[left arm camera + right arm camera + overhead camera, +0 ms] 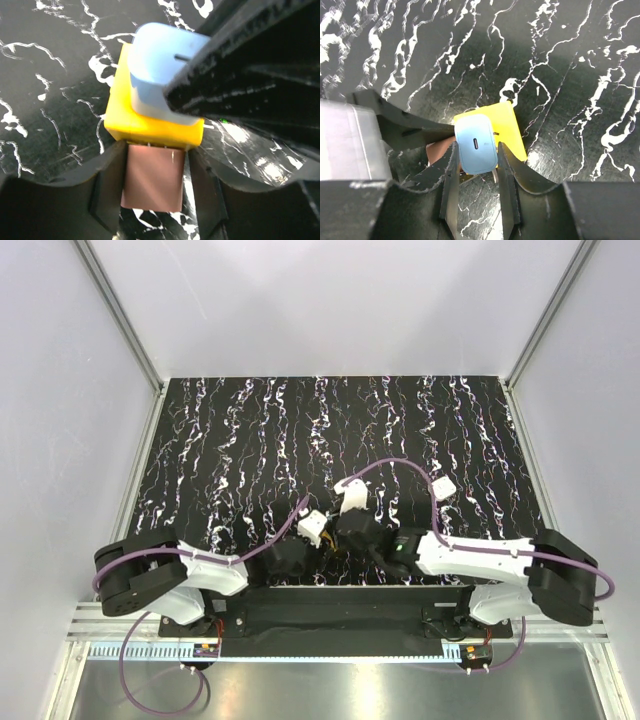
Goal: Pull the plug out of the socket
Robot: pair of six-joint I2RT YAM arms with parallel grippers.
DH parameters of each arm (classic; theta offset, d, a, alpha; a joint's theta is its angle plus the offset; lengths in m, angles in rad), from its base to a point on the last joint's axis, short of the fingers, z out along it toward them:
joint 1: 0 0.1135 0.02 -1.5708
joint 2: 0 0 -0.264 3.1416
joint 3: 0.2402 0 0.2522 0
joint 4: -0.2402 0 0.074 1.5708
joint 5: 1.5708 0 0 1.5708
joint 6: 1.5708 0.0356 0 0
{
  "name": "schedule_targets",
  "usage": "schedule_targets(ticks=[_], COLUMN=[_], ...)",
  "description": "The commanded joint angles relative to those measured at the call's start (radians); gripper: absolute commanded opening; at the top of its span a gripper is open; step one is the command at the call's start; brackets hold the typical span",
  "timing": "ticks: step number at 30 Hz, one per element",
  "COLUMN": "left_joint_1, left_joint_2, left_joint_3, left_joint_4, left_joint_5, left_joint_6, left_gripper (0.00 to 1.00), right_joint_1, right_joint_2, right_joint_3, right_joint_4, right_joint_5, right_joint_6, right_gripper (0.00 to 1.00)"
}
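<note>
The socket [145, 125] is a small yellow cube on the black marbled mat, with a pink-brown face [152, 182] turned toward my left wrist. A pale blue plug [160, 55] with a small slot sits on top of it. My left gripper [156, 167] is shut on the socket's pink-brown part. My right gripper [477, 150] is shut on the plug [476, 142] from above, over the socket [509, 125]. A thin metal prong shows at the plug's lower edge. In the top view both grippers [338, 542] meet at the near middle and hide most of the socket.
Purple cables [385, 466] loop over the mat behind the grippers, with a white connector [443, 487] at the right. Grey enclosure walls and metal posts [125, 325] bound the mat on three sides. The arm bases stand at the near edge.
</note>
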Motion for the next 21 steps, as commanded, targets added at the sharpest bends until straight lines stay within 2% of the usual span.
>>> schedule_targets(ticks=[1,7,15,19,21], left_joint_1=[0.009,0.001,-0.009,-0.017,-0.022], left_joint_2=[0.015,0.018,0.026,0.027,0.023], left_joint_3=[0.046,0.044,0.032,0.038,0.049], left_joint_4=[-0.001,-0.006,-0.022,-0.033,-0.041], left_joint_5=[-0.128,-0.134,-0.143,-0.145,-0.148], left_joint_6=[-0.013,-0.016,-0.035,-0.039,-0.041], left_gripper=[0.0,0.0,0.0,0.0,0.0], right_joint_1=[0.1,0.101,-0.143,-0.14,-0.082], right_joint_2=[0.061,0.02,-0.142,-0.152,-0.139], right_joint_3=[0.07,0.018,-0.004,0.018,0.015], right_joint_4=[-0.016,-0.015,-0.054,-0.087,-0.078], right_joint_5=[0.158,0.205,-0.157,-0.136,-0.077], right_joint_6=[-0.017,0.017,0.096,0.063,0.009], right_gripper=[0.0,0.0,0.0,0.0,0.0])
